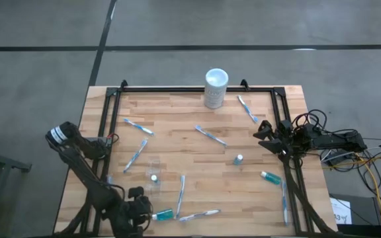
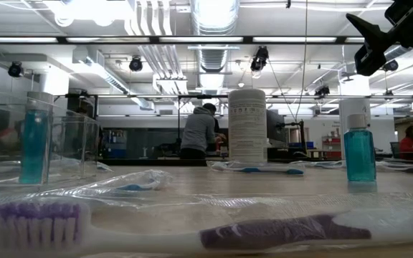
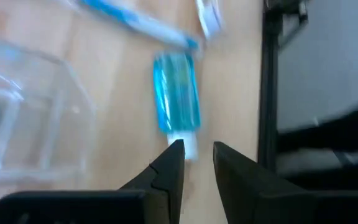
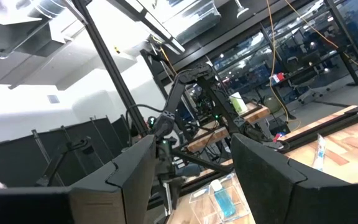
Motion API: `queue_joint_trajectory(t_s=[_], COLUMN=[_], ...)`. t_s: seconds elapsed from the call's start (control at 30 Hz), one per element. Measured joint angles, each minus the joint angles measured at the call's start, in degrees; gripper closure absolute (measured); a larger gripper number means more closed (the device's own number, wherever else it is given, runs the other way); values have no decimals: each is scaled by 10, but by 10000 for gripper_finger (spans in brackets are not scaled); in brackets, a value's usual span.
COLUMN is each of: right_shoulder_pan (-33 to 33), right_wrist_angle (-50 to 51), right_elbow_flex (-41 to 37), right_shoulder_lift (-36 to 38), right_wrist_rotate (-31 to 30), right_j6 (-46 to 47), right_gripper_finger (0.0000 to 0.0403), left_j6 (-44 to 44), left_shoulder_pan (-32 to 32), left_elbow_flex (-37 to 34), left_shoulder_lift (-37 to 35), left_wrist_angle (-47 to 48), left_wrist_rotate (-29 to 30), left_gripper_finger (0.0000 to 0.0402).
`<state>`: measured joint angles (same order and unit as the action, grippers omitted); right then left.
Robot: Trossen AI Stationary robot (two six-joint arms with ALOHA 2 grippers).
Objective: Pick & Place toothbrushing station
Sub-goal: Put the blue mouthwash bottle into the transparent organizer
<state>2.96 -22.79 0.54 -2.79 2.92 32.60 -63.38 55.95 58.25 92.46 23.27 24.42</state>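
Left claw (image 3: 197, 163): is hovering low over the near edge of the table (image 1: 177, 112), its fingers standing slightly apart with a narrow gap and gripping nothing; the white cap of a lying bottle is sitting just ahead of the fingertips.
Teal bottle near left claw (image 3: 176, 99): is lying flat on the wood, cap end pointing toward the claw, just beside the table's dark frame rail.
Near-edge toothbrushes (image 1: 199, 214): one is lying along the near edge just past the bottle; another (image 1: 180, 196) is resting lengthwise close by.
Clear cup (image 1: 154, 170): is standing upright a little farther in, holding a small teal bottle, apart from the left claw.
Middle items: a toothbrush (image 1: 210, 135) is lying slanted at the table's middle; a small teal bottle (image 1: 239, 159) is standing upright to its right; a teal bottle (image 1: 270, 176) is lying nearer the right rail.
Left-side toothbrushes (image 1: 135, 155): two are lying slanted, well apart from the cup.
Right claw (image 1: 264, 135): is waiting raised over the right edge, fingers half open and carrying nothing.
White cylinder (image 1: 215, 88): is standing upright at the far edge.
Room beyond: a person (image 2: 199, 131) is standing at a bench.
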Motion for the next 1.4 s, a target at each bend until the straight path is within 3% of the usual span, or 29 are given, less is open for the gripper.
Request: queue_joint_trajectory(t_s=[0.33, 0.97, 1.23, 1.4], right_shoulder_pan=[0, 0, 0, 0], right_wrist_angle=[0, 0, 0, 0], right_elbow_flex=[0, 0, 0, 0], right_shoulder_lift=[0, 0, 0, 0], right_wrist_rotate=[0, 0, 0, 0], right_j6=[0, 0, 0, 0], right_gripper_finger=[197, 197, 197, 197], left_j6=[7, 5, -26, -92], left_shoulder_pan=[2, 2, 1, 3], left_elbow_flex=[2, 2, 3, 3], left_shoulder_lift=[27, 89, 79, 79], left_wrist_angle=[-60, -59, -57, -55], left_wrist_rotate=[15, 6, 35, 31], left_gripper_finger=[312, 312, 312, 312])
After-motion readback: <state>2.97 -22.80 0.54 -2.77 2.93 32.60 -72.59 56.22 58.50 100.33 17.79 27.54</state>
